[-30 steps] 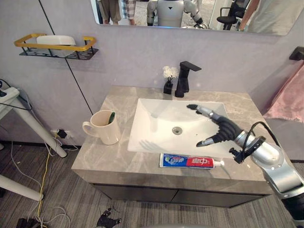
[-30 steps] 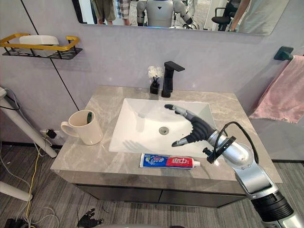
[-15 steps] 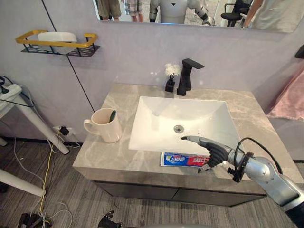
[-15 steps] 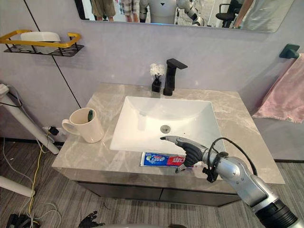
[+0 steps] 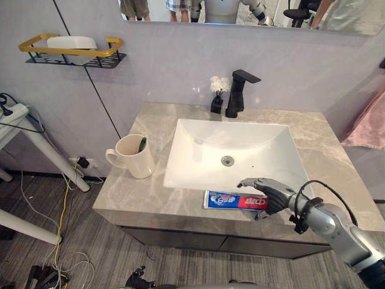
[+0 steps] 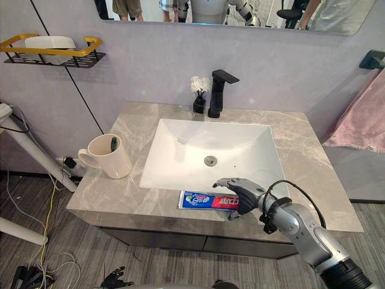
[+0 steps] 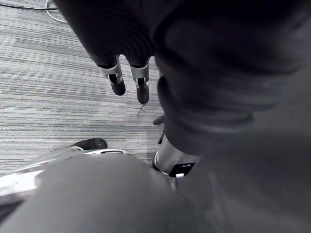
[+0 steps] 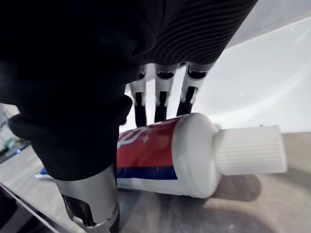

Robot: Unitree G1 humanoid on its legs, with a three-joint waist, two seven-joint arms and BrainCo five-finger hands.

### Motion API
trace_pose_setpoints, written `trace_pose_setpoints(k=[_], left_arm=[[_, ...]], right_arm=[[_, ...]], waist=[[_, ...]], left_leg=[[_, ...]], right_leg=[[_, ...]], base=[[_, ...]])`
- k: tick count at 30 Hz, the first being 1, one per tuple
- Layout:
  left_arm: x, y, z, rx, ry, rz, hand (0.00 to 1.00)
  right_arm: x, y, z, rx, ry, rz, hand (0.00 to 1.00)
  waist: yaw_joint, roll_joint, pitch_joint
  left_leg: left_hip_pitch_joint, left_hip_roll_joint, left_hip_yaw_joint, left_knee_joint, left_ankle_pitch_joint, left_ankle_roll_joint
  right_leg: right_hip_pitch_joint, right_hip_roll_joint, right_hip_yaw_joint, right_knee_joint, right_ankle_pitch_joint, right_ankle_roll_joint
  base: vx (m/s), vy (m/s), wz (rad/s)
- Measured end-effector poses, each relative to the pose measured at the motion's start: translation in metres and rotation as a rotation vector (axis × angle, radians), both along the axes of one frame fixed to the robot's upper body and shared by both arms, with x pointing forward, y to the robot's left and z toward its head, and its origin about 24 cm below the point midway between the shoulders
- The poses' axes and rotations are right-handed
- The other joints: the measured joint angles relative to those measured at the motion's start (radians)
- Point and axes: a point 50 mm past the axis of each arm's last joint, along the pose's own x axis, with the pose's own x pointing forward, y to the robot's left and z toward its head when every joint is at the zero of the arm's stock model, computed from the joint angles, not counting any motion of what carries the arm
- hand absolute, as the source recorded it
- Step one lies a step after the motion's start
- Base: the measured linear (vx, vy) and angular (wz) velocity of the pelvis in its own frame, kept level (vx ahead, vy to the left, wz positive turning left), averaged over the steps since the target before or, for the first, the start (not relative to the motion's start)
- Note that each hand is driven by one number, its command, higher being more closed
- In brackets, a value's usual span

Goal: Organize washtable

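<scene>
1. Toothpaste tube (image 5: pixel 231 200) lies flat on the grey marble counter (image 5: pixel 151 129), along its front strip, just in front of the white sink (image 5: pixel 192 156). Its blue end points toward the robot's left and its red end toward the right.
2. In the right wrist view the tube's white ribbed cap (image 8: pixel 249 149) sticks out free past the hand, resting on the counter.
3. The right hand (image 5: pixel 269 195) is arched over the red end. Its fingers (image 8: pixel 160 99) reach down the sink side of the tube, and the thumb (image 8: pixel 90 204) sits on the near side, so the tube is between them but not yet clasped.
4. The left hand (image 7: pixel 141 83) hangs low with loose, fairly straight fingers pointing at the striped floor, holding nothing.
5. A cream mug (image 5: pixel 135 158) stands on the counter's left part, well apart from the tube, handle turned outward, with 1 dark green item (image 5: pixel 142 146) leaning inside it.
6. At the back edge, a black faucet (image 5: pixel 237 93) stands behind the sink, with a small black vase of white flowers (image 5: pixel 216 96) just beside it.
7. On the wall to the left, a black shelf with a yellow rail (image 5: pixel 72 53) carries a white object (image 5: pixel 71 42).
8. A pink towel (image 5: pixel 368 120) hangs at the right.
</scene>
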Motion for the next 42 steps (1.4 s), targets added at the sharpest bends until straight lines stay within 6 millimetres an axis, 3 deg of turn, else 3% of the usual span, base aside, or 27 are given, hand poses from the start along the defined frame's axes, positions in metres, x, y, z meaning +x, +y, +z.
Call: trace_pose_setpoints(k=[20, 27, 30, 32, 34, 36, 37, 38, 42], left_arm=[[-0.003, 0.002, 0.000, -0.005, -0.003, 0.070, 0.00], [-0.027, 0.013, -0.001, -0.016, 0.009, 0.308, 0.00], [-0.035, 0.034, 0.005, 0.025, -0.041, 0.483, 0.00], [-0.029, 0.058, 0.020, 0.083, -0.159, 0.597, 0.00], [-0.020, 0.089, 0.046, 0.176, -0.335, 0.715, 0.00], [-0.002, 0.128, 0.096, 0.309, -0.621, 0.820, 0.00], [0.003, 0.135, 0.110, 0.343, -0.694, 0.828, 0.00], [0.016, 0.147, 0.148, 0.401, -0.887, 0.831, 0.00], [0.050, 0.137, 0.230, 0.452, -1.297, 0.709, 0.00]], right_arm=[[0.006, 0.006, 0.000, 0.079, -0.083, -0.069, 1.00], [0.009, 0.000, 0.009, 0.126, -0.129, -0.116, 1.00], [0.009, 0.001, 0.019, 0.156, -0.170, -0.120, 1.00], [0.007, 0.000, 0.027, 0.182, -0.210, -0.131, 1.00], [0.003, 0.000, 0.039, 0.221, -0.266, -0.140, 1.00], [-0.002, 0.001, 0.054, 0.271, -0.340, -0.139, 1.00], [-0.002, 0.001, 0.057, 0.284, -0.355, -0.142, 1.00], [-0.003, 0.001, 0.061, 0.317, -0.382, -0.155, 1.00], [-0.003, 0.005, 0.061, 0.382, -0.390, -0.174, 1.00]], waist=[[0.005, -0.004, 0.003], [0.003, 0.006, 0.008], [0.003, 0.015, 0.014], [0.005, 0.019, 0.016], [0.008, 0.022, 0.015], [0.018, 0.027, 0.012], [0.022, 0.028, 0.011], [0.031, 0.029, 0.008], [0.033, 0.045, -0.013]], left_leg=[[0.000, -0.001, -0.009, -0.005, 0.000, 0.000], [0.000, -0.001, -0.010, -0.005, 0.000, 0.000], [-0.001, -0.001, -0.012, -0.005, 0.000, 0.000], [-0.004, -0.001, -0.016, -0.006, 0.000, 0.000], [-0.010, -0.001, -0.024, -0.006, 0.000, 0.000], [-0.017, -0.003, -0.030, -0.005, 0.000, 0.000], [-0.018, -0.003, -0.032, -0.005, 0.000, 0.000], [-0.024, -0.004, -0.038, -0.004, 0.000, 0.000], [-0.040, -0.017, -0.066, -0.001, 0.000, 0.000]], right_leg=[[0.010, 0.001, -0.010, -0.014, 0.002, 0.001], [0.011, 0.001, -0.011, -0.014, 0.002, 0.001], [0.011, 0.000, -0.012, -0.015, 0.002, 0.001], [0.011, 0.001, -0.016, -0.018, 0.002, 0.001], [0.012, 0.001, -0.026, -0.022, 0.001, 0.001], [0.012, -0.001, -0.035, -0.028, 0.001, 0.001], [0.012, -0.001, -0.037, -0.029, 0.001, 0.001], [0.012, -0.002, -0.043, -0.032, 0.001, 0.001], [0.015, -0.013, -0.076, -0.035, 0.001, 0.002]], base=[[-0.01, -0.002, 0.01], [0.00, 0.000, 0.00], [0.00, 0.000, 0.01], [0.00, -0.003, 0.07], [-0.01, -0.015, 0.11], [-0.01, -0.017, 0.10], [-0.01, -0.017, 0.11], [-0.01, -0.014, 0.11], [0.00, -0.004, 0.20]])
